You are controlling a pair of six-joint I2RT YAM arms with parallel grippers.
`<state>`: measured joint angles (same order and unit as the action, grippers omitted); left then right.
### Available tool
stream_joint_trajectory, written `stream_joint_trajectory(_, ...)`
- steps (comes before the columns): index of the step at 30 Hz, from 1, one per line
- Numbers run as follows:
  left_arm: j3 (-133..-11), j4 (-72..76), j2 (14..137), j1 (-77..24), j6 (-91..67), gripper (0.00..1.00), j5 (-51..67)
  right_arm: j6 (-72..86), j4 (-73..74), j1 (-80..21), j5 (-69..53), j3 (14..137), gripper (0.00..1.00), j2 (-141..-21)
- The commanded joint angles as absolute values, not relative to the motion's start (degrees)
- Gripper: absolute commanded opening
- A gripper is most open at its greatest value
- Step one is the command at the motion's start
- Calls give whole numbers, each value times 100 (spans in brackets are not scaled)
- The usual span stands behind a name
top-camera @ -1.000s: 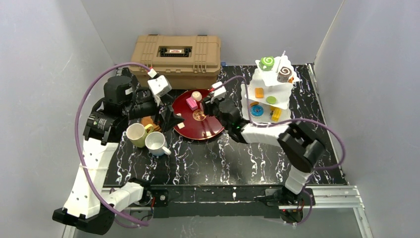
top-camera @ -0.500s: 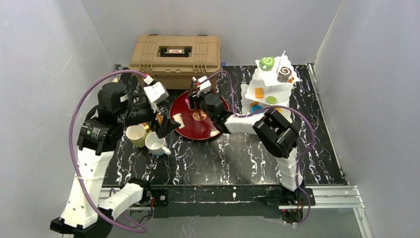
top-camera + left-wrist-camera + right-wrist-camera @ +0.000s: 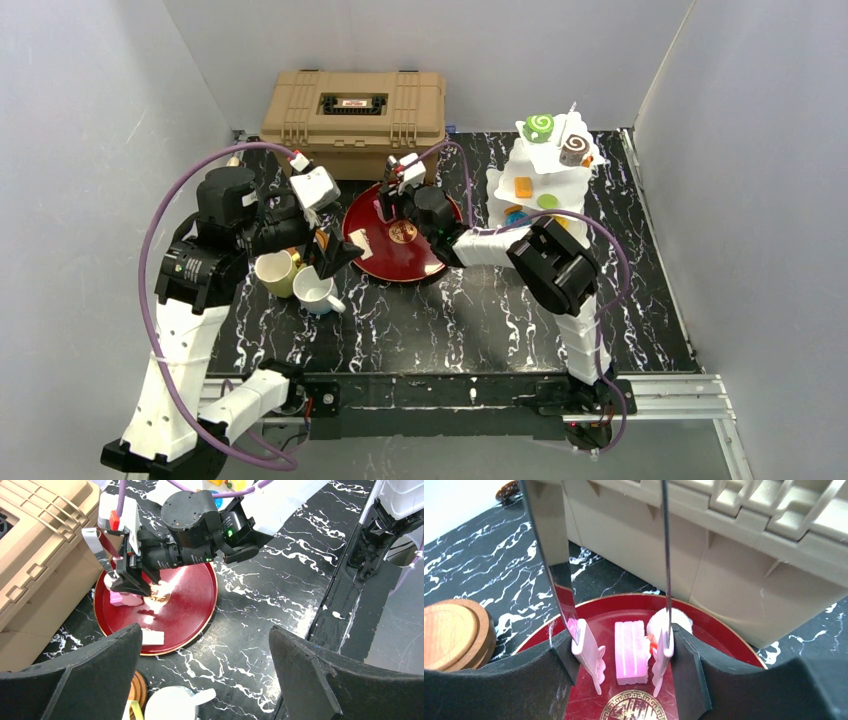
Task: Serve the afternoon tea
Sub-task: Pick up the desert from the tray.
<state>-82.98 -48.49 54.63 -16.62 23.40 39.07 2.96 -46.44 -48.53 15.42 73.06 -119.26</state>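
Afternoon tea in progress: the right claw (image 3: 624, 645) is clamped on a pair of metal tongs (image 3: 558, 565). Their pink tips straddle a pink cake slice (image 3: 630, 652) lying on the red tray (image 3: 190, 605), with a gap at each side. A white pastry (image 3: 679, 621) sits just beside the slice. The left claw (image 3: 205, 635) hangs wide apart and empty by the tray's edge, above the white mug (image 3: 315, 290) and beside the yellow mug (image 3: 275, 272). More pastries fill the white tiered stand (image 3: 545, 170) on the tabletop (image 3: 480, 320).

A tan ribbed plastic toolbox (image 3: 353, 108) walls the tabletop's (image 3: 480, 320) far edge. A white tiered stand (image 3: 565, 182) fills the far-right corner. The near-right corner lies open.
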Motion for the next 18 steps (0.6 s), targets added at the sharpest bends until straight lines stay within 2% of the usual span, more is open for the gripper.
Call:
stream_joint_trajectory(1, -8328, -4983, 5379, -1668, 2382, 97, 3956, 238, -5265, -4817, 1227, 7289, 69, -12232)
stream_joint_trajectory(8, -8346, -5018, 5375, -1667, 2408, 97, 3955, 302, -5375, -4790, 1280, 7268, 69, -12445)
stream_joint_trajectory(13, -8333, -5017, 5370, -1669, 2409, 97, 3977, 305, -5575, -4794, 1319, 7151, 59, -12382)
stream_joint_trajectory(18, -8322, -5013, 5362, -1669, 2408, 97, 3981, 235, -5626, -4790, 1211, 7116, 40, -12280)
